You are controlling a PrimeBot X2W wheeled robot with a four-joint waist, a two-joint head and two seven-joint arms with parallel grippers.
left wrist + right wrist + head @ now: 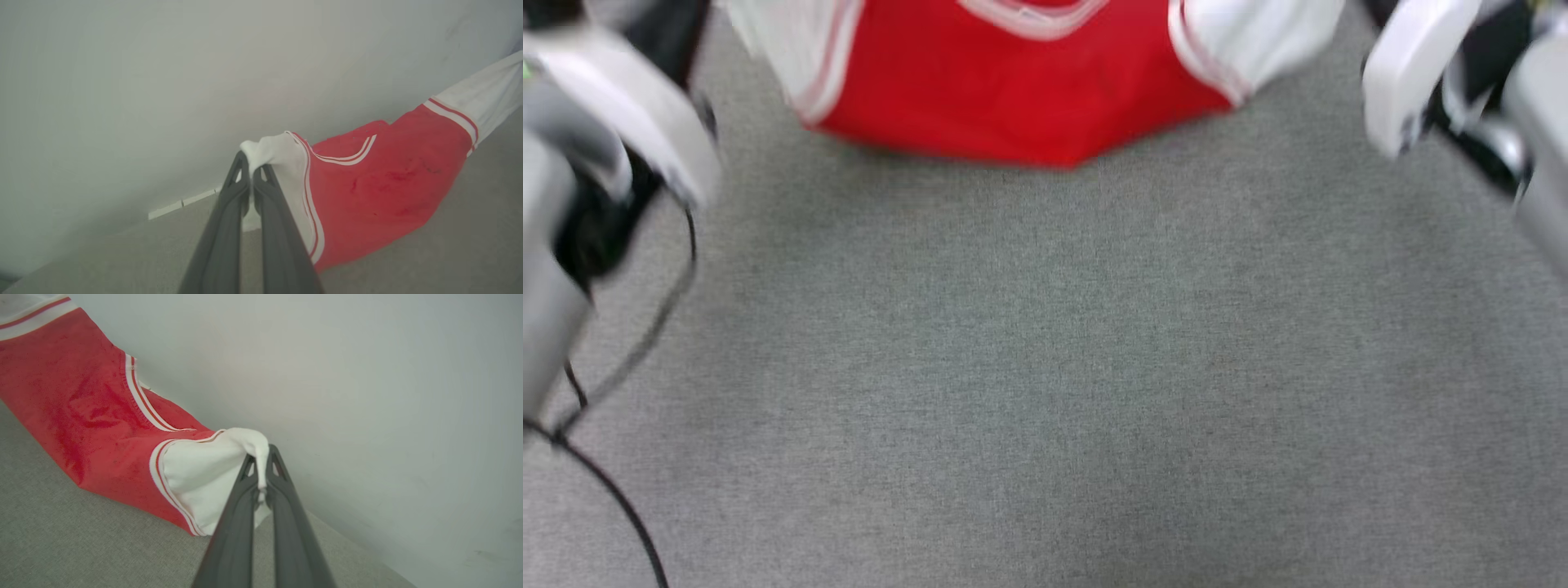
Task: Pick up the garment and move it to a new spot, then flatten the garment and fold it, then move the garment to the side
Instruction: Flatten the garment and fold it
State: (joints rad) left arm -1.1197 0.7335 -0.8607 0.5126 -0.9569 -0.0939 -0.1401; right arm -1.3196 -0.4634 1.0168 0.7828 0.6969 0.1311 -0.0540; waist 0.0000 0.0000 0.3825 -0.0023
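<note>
The garment (pixel 1021 90), a red jersey with white sleeves and striped trim, hangs stretched at the top of the head view, its lower red edge clear of the grey surface (pixel 1045 367). In the left wrist view my left gripper (pixel 251 163) is shut on a white sleeve of the garment (pixel 367 188). My right gripper (pixel 261 455), in the right wrist view, is shut on the other white sleeve of the garment (pixel 94 412). Both hold the cloth up off the surface, spread between them. Any letters and numbers are hidden.
A pale wall (pixel 163 81) stands just behind the garment. Pale arm housings sit at the left (pixel 621 131) and right (pixel 1413 73) edges of the head view. Black cables (pixel 613 490) trail over the grey surface at lower left.
</note>
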